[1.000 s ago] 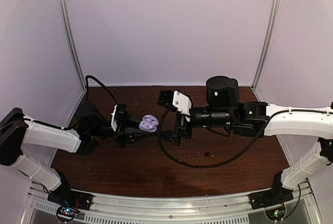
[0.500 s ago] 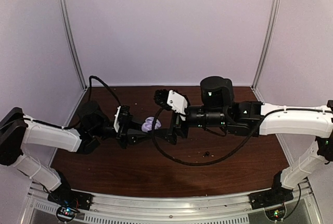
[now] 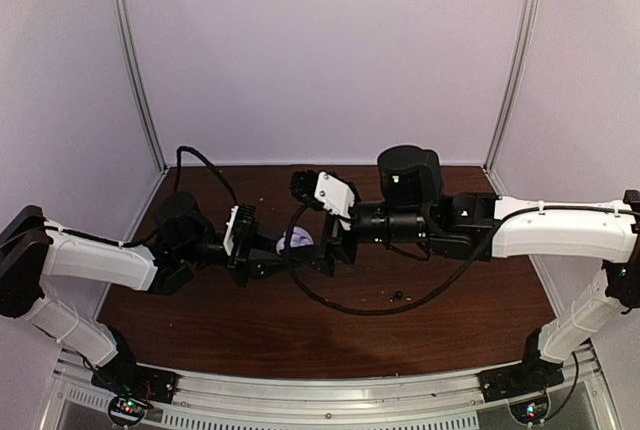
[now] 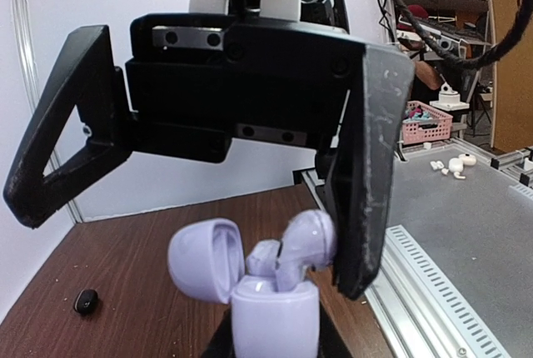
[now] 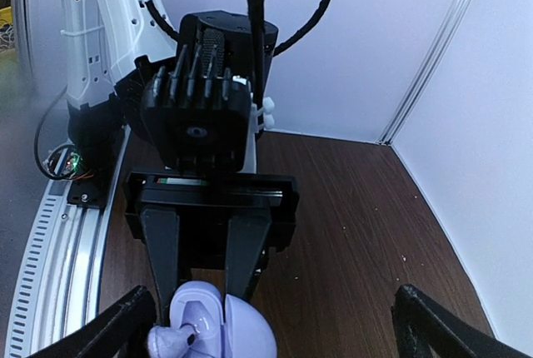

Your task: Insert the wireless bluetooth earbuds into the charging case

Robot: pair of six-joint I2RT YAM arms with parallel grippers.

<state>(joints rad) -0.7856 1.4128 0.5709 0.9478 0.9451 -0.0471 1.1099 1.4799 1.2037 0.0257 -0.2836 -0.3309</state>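
Left hand [image 5: 202, 291] was clamped on the lower body of the lilac case [image 4: 275, 318] and held it upright, raised off the table [image 4: 108, 250]. The lid [image 4: 204, 258] of the case stood hinged fully back, so the wells were exposed. One lilac earbud [image 4: 306, 240] sat in the well on the side away from the lid. It leaned outward and stood well proud of the rim, so it was judged entered but not seated. A second pale shape lay between this earbud and the lid. Whether it was a seated earbud or part of the case interior could not be determined.

Right hand [image 4: 198, 237] faced the case from the opposite side with its fingers [image 4: 368, 166] spread wide apart, gripping nothing. The case and the earbud sat between those fingers. One finger stood just beside the leaning earbud; contact could not be confirmed.

One black earbud [image 4: 85, 300] lay on the table, well apart from the case.

Status, as a judgement: opening and presenting the case were complete, and insertion of the lilac earbud was partly complete. Remaining work: press the leaning earbud down until it sits level with the rim. Whether the black earbud belonged to this case could not be told.
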